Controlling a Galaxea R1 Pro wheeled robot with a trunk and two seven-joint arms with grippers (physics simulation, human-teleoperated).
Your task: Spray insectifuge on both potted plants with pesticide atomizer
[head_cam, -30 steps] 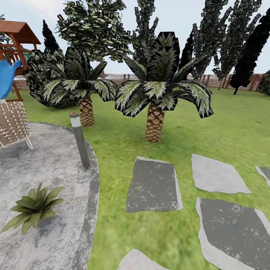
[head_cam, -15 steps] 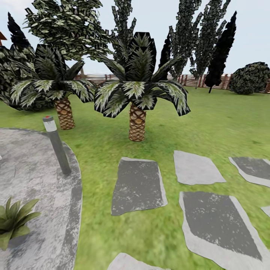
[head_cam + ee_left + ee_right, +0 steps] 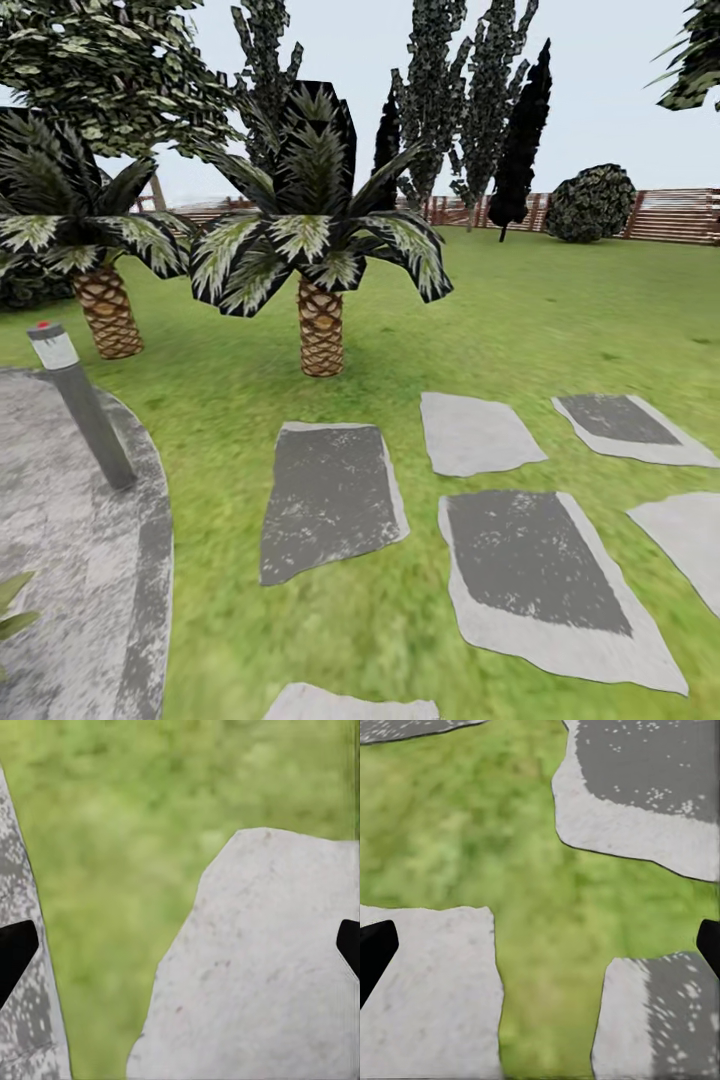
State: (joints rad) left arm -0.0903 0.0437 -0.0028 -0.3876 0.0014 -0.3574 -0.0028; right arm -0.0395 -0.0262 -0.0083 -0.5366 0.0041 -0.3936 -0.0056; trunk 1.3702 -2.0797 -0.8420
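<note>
The pesticide atomizer is out of view. Of the potted plants, a few pointed green leaf tips of one (image 3: 10,608) poke in at the lower left edge of the head view, on the grey gravel patio (image 3: 70,560). The garden lawn (image 3: 560,320) spreads ahead to a brown slatted fence (image 3: 680,215). In the left wrist view my left gripper (image 3: 180,952) is open, its dark fingertips wide apart over grass and a pale stepping stone (image 3: 255,967). My right gripper (image 3: 540,952) is open too, above grass between stepping stones (image 3: 427,990); nothing is held.
A grey post lamp (image 3: 80,405) with a red top leans at the patio's edge. Two palms with scaly trunks (image 3: 320,325) (image 3: 105,310) stand on the lawn behind it. Several grey and white stepping stones (image 3: 330,495) lie ahead and to the right. Tall dark trees (image 3: 520,130) line the fence.
The camera has turned right, so the whole scene slid left. The potted plant has slipped almost out of the lower left corner, and more stones and fence show at the right.
</note>
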